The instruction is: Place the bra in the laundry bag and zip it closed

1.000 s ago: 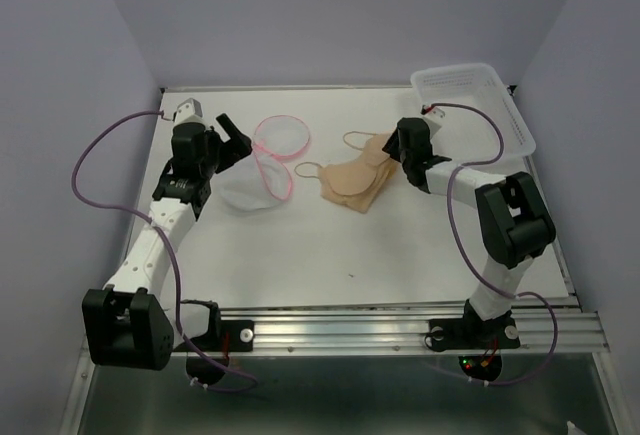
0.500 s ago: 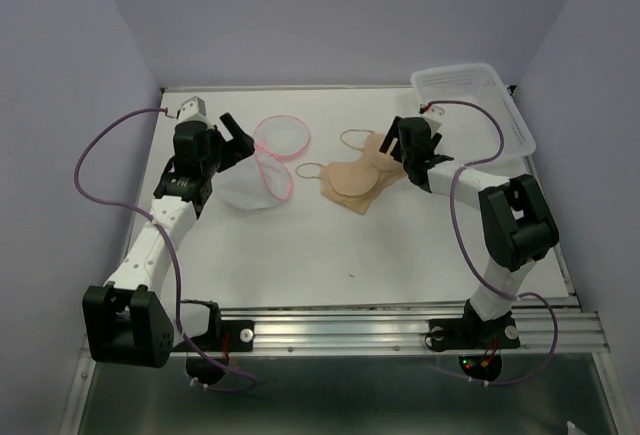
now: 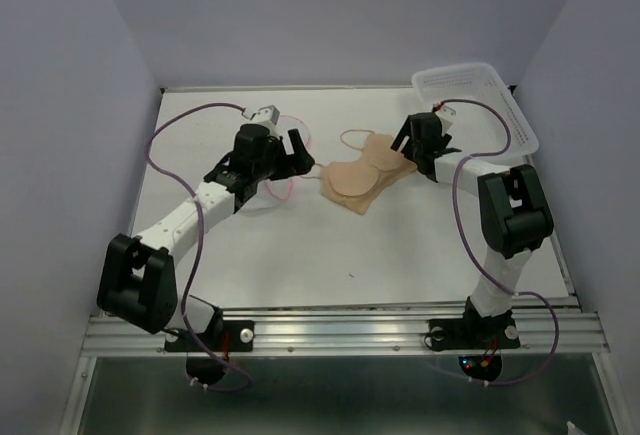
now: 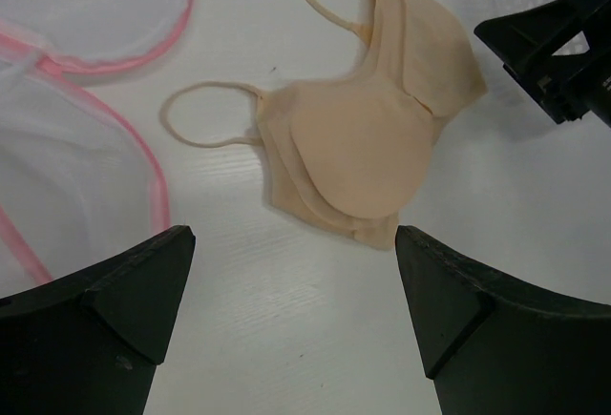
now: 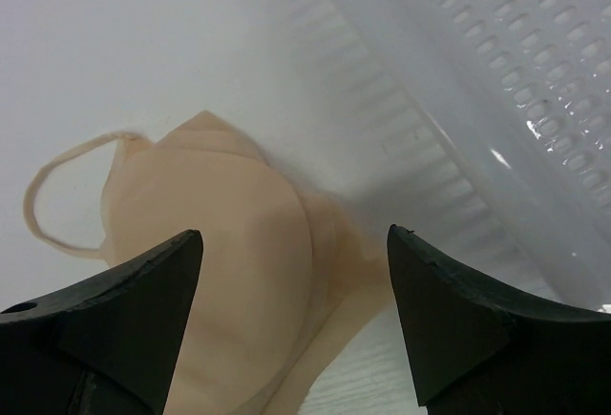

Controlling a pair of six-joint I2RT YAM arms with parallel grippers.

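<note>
Bra (image 3: 360, 177) is lying flat on the table (image 3: 400, 245), between both grippers. Left gripper (image 4: 291, 243) is hovering over one side of it, fingers spread, gripping nothing. Bag (image 4: 76, 157) is lying open beside the bra's straps. Right gripper (image 5: 294, 238) is hanging over the other side, near the bin (image 5: 477, 100), fingers likewise spread.

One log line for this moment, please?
left gripper: open, facing bra | right gripper: open, above bra | bra: on table, ungrasped | bag: open

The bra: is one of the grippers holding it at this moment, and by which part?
No, nothing is held. The left gripper and the right gripper are both open, and the bra lies flat on the table.
</note>
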